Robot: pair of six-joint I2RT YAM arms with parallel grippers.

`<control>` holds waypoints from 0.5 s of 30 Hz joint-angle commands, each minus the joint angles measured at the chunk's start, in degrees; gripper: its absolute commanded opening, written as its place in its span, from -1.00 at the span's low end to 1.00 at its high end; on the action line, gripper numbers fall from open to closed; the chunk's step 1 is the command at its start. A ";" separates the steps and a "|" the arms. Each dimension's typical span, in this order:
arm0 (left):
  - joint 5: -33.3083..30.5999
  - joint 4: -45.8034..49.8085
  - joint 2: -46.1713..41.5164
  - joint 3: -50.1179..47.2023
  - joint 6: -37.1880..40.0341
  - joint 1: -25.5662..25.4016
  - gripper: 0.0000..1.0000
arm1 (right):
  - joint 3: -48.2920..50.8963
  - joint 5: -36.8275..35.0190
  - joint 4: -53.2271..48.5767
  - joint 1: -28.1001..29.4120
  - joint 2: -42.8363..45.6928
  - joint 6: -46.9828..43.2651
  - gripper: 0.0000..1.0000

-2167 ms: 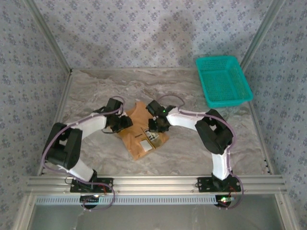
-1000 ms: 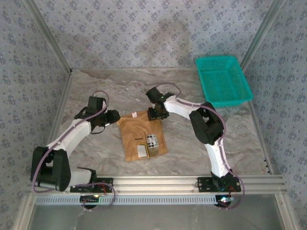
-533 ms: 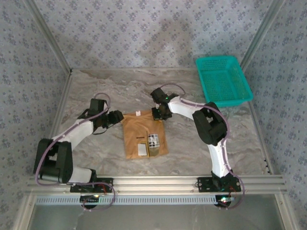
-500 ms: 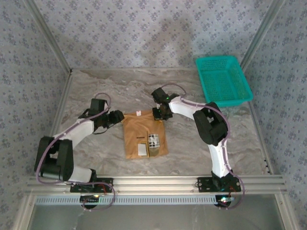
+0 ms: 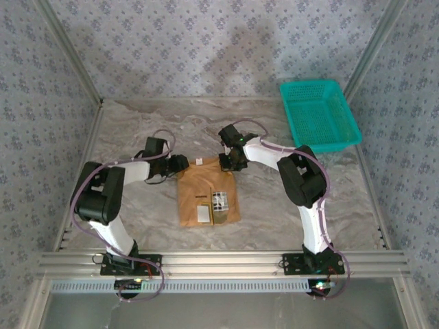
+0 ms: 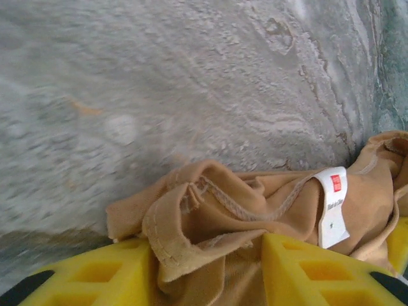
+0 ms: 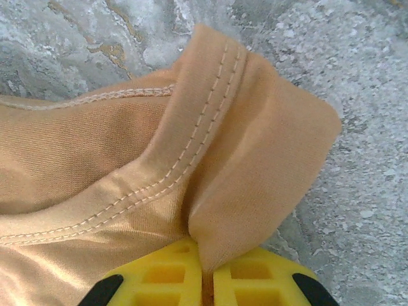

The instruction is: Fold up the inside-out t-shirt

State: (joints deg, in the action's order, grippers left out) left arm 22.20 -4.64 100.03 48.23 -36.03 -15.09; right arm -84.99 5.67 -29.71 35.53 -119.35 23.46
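The marble table [image 5: 137, 123] carries everything. The inside-out t-shirt [image 5: 206, 195] lies flat on it at the centre as a tall rectangle already folded narrow, probably so that its far edge can be brought toward 6 o'clock for the next fold. The teal basket [image 5: 310, 83] sits well apart at the table's 1 o'clock corner, out of the arms' way. I can make out nothing lying in it, and it looks like the place for the finished bundle. The right gripper [image 5: 232, 163] is at the shirt's 1 o'clock corner. In the wrist view its yellow fingers [image 7: 248, 274] are pressed together on a stitched fold of the hem. The left gripper [image 5: 180, 164] is at the 11 o'clock corner. Its fingers [image 6: 306, 268] stand apart with bunched cloth between them, and I cannot tell whether they pinch it. A white tag [image 6: 333, 207] with a red square shows just beside that corner, a sign the seams face outward.
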 commanded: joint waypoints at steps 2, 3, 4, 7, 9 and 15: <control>-0.17 -0.32 3.13 2.06 1.78 -2.14 -0.11 | -0.25 2.11 -1.21 -0.41 -0.19 -0.93 -0.82; -0.78 0.58 3.85 2.55 2.19 -2.75 -0.11 | -0.26 2.43 -1.18 -0.59 -0.02 -0.94 -0.82; -1.48 1.76 4.56 3.06 2.74 -3.30 -0.11 | -0.26 2.67 -1.14 -0.76 0.08 -0.90 -0.82; -5.07 6.48 6.28 4.84 4.18 -5.04 -0.19 | -0.44 3.20 -1.05 -1.31 0.60 -0.95 -0.82; -8.06 9.59 6.96 5.76 4.51 -5.89 -0.37 | -0.53 3.30 -1.20 -1.61 1.02 -1.05 -0.82; -8.66 11.30 4.98 6.48 2.76 -6.18 -1.00 | -1.54 2.94 -1.74 -2.02 2.25 -1.67 -0.85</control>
State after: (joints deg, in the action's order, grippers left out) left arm 16.43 -0.69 105.03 55.05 -32.86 -21.02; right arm -84.99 8.12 -29.80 33.82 -119.33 23.03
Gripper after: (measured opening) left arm 0.043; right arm 0.083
